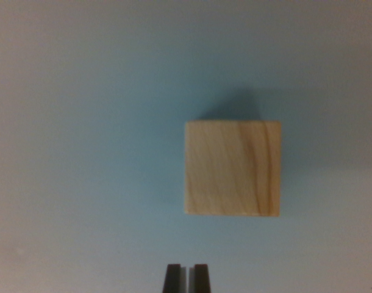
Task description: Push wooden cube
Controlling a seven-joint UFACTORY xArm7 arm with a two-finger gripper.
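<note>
Bench: plain pale blue-grey bench point(70, 140), matte and bare apart from one block; light falls unevenly, dimmer toward the corners.

Wooden cube: wooden cube point(232, 168) sits flat on the bench, a little toward the wrist view's right of centre, its edges square to the frame, with a soft shadow cast beyond its far edge.

Hand: hand point(186, 278) shows only as two dark fingertips at the bottom edge, drawn narrow with a thin sliver between them, holding nothing.

Relation: the cube lies ahead of the hand and offset toward the wrist view's right; the two are apart, with bare bench between them.

Risk: because of that offset, a straight advance would likely catch the cube's near-left corner or slide past it, which would spin the block rather than move it cleanly.

Second risk: height cannot be read from this view; tips riding too high could pass over the top face, too low could scrape the bench.
</note>
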